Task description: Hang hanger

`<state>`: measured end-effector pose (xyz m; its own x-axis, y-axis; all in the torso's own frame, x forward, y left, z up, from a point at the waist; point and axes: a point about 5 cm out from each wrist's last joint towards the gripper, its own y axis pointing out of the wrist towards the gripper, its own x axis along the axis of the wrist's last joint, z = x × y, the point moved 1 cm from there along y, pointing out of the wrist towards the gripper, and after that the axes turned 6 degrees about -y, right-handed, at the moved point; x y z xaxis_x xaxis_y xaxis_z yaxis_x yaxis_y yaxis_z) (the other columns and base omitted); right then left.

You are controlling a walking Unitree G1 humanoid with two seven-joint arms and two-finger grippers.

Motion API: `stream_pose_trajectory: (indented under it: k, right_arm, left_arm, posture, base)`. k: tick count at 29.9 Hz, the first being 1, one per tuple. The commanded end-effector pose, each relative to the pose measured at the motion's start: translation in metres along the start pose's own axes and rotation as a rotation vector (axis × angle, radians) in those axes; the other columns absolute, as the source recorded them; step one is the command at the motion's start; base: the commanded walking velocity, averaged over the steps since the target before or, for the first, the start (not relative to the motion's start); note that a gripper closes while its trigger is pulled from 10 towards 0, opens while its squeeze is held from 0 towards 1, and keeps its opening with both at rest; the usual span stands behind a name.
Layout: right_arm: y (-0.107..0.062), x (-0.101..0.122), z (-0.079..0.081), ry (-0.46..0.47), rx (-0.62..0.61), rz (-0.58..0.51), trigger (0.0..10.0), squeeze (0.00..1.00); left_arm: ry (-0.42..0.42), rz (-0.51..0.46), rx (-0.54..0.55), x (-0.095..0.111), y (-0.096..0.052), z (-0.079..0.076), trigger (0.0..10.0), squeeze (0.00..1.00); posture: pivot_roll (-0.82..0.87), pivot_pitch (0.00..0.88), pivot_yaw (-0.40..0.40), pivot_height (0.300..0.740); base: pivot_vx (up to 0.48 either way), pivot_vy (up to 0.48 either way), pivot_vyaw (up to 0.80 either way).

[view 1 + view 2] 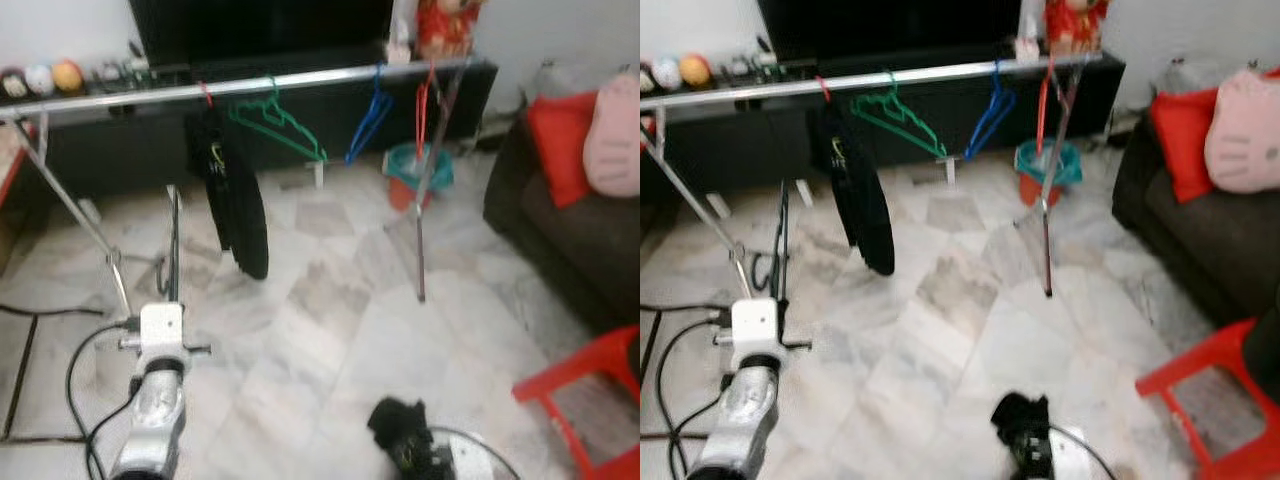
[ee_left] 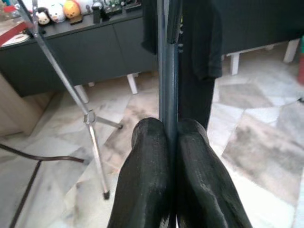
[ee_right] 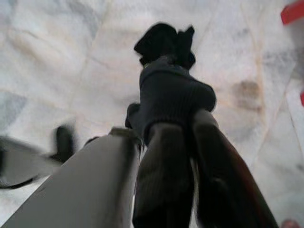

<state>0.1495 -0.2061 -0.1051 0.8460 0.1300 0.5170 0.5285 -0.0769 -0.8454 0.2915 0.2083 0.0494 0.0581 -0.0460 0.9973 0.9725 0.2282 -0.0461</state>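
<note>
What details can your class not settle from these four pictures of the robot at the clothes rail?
- Left pincer: what the thin dark bar it grips belongs to; cut off by the left wrist view's top edge.
- Right pincer: what the black item it grips is; the right wrist view is blurred.
- Black garment: its kind; blurred in the eye views.

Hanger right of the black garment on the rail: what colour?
Green. The hanger shows best in the left eye view, hooked on the rail.
</note>
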Motion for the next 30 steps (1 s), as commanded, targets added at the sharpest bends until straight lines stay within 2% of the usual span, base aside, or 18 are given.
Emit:
stream_pose_trajectory:
  k: [1,21,30]
  right_arm:
    - [0.0009,0.0046,0.0034,0.006,0.007,-0.018,10.0,0.00]
    - [0.0012,0.0064,0.0050,0.006,0.010,-0.027,10.0,0.00]
    - [0.0011,0.0069,0.0057,0.011,0.011,-0.035,10.0,0.00]
  left_arm:
    - [0.011,-0.001,0.007,0.0012,0.0008,0.0043,10.0,0.00]
    - [0.028,-0.005,-0.038,0.0013,0.0003,-0.0004,10.0,0.00]
    - [0.028,-0.007,-0.042,0.0020,0.0004,-0.0002,10.0,0.00]
  posture:
    - [-0.05,0.000,0.027,0.740]
    - [-0.04,0.000,0.029,0.740]
    - [-0.04,0.000,0.033,0.740]
  base:
    - [0.000,0.300,0.00]
    - [0.000,0.012,0.00]
    - [-0.294,0.000,0.00]
